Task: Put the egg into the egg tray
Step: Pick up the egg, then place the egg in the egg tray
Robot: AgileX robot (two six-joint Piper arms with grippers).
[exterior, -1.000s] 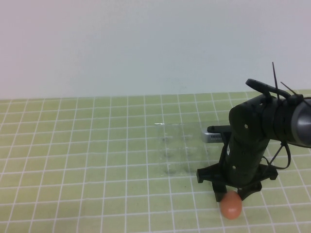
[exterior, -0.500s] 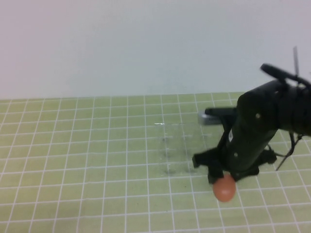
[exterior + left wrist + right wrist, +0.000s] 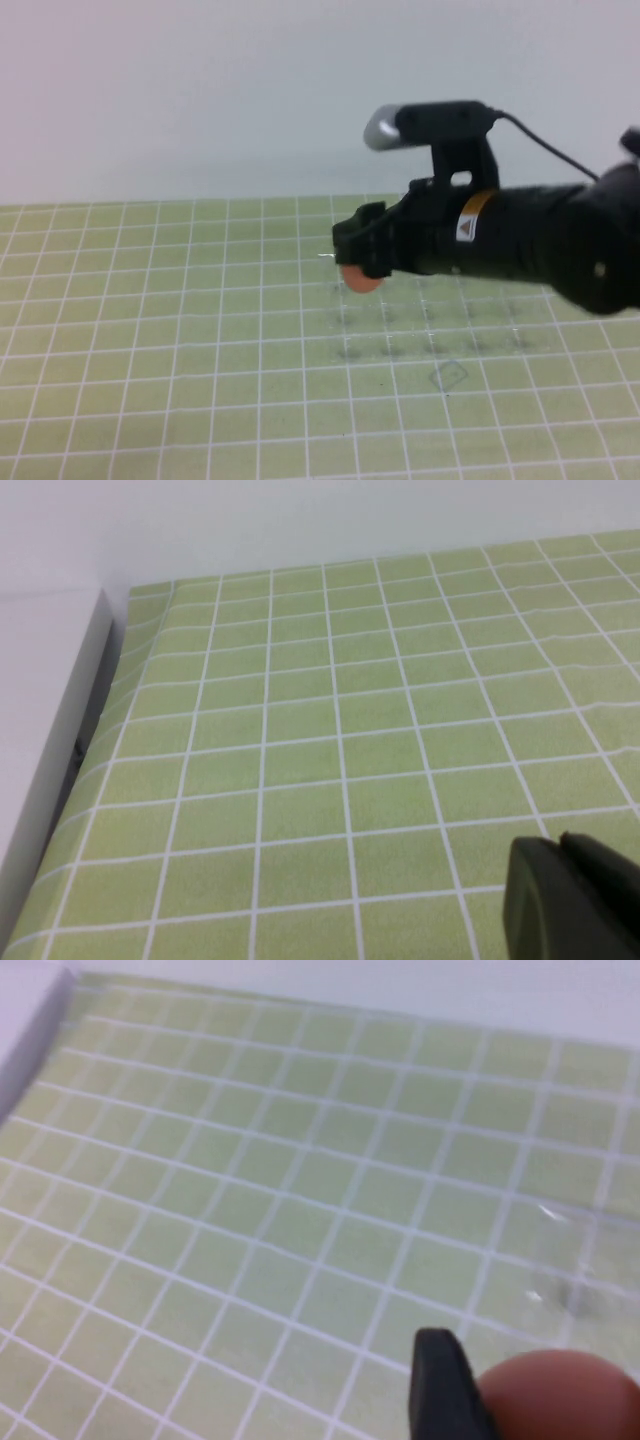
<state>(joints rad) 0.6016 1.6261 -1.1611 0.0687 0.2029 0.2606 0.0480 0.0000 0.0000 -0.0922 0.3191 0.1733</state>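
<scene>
Currently right claw (image 3: 362, 268) grips the egg (image 3: 360, 280) above the egg tray's (image 3: 430, 320) near-left cups; left claw (image 3: 575, 900) parked low, closed and empty.

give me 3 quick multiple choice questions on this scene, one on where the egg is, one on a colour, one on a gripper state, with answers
1. Where is the small orange-brown oval egg?
A. lying on the green grid mat
B. held by the right gripper above the left end of the clear plastic egg tray
C. seated in a tray cup

2. What colour is the mat?
A. light green with white lines
B. blue with black lines
C. plain white

3. How is the right gripper?
A. open and empty
B. shut on the egg
C. out of view

Answers:
1 B: in the high view the egg sits at the gripper's tip, raised over the egg tray and its dark dimples.
2 A: the grid shows in all views.
3 B: the right wrist view shows a black finger against the egg.

The left gripper shows only in its wrist view, over bare mat.
</scene>
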